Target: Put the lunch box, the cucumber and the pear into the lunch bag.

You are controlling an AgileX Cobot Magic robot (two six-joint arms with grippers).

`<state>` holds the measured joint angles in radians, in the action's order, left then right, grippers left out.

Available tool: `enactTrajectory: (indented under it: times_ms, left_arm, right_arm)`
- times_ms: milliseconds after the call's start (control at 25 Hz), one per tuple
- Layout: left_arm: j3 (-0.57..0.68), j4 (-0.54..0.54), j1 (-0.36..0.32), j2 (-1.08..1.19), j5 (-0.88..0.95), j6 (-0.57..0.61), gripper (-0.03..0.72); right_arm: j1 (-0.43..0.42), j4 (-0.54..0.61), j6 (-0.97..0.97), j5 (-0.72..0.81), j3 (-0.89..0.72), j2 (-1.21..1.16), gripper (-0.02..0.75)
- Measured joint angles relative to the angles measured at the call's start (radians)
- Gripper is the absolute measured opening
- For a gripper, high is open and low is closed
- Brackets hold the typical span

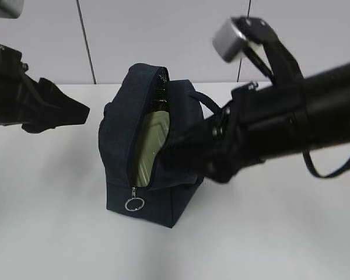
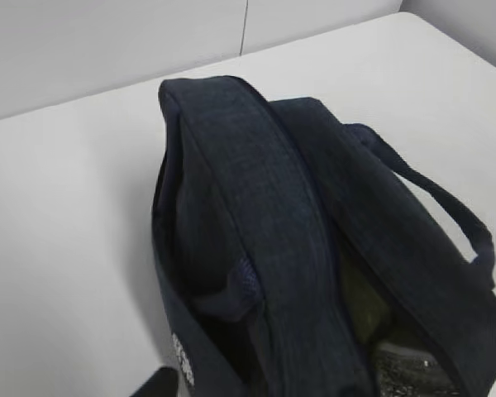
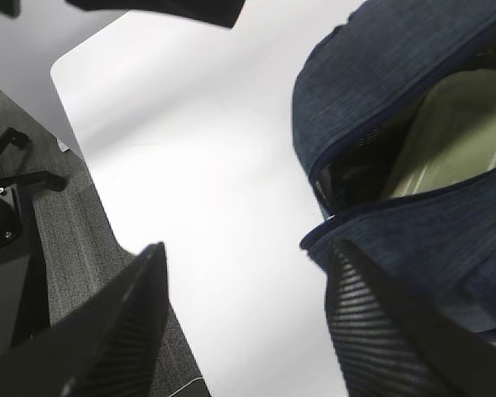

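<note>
The navy lunch bag [image 1: 119,146] stands upright mid-table with its zipper open and the silver ring pull [image 1: 135,204] hanging low. Through the gap shows the lunch box [image 1: 153,146] with its sage-green lid, also visible in the right wrist view [image 3: 455,132]. The cucumber and the pear are hidden or out of view. My right gripper [image 3: 244,256] is open beside the bag [image 3: 380,74], one finger in front of the fabric and only bare table between the fingers. My left gripper [image 1: 84,111] hangs left of the bag, apart from it. In the left wrist view only one fingertip [image 2: 153,385] shows below the bag [image 2: 264,207].
The bag's padded handle [image 1: 207,102] loops out toward the right arm. A dark cable [image 1: 332,169] hangs under that arm. The white table's edge [image 3: 107,223] gives way to dark grey floor [image 3: 33,248]. A pale wall stands behind the table.
</note>
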<state>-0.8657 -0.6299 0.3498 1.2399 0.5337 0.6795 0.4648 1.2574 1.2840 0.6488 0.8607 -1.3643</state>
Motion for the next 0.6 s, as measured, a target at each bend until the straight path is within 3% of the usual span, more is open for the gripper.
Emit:
enactTrajectory:
  times_ms: [240,400,600]
  left_arm:
    - [0.069,-0.011,0.000,-0.067,-0.067,0.000,0.351]
    - [0.075,-0.012,0.000,-0.091,-0.075,0.000,0.349]
    - [0.075,-0.012,0.000,-0.098,-0.076,0.000,0.342]
  right_arm:
    - [0.081,0.435,0.583,-0.058,-0.222,0.016,0.452]
    - [0.089,0.509,0.717,-0.067,-0.263,-0.025,0.434]
    - [0.089,0.521,0.763,-0.046,-0.270,-0.118,0.430]
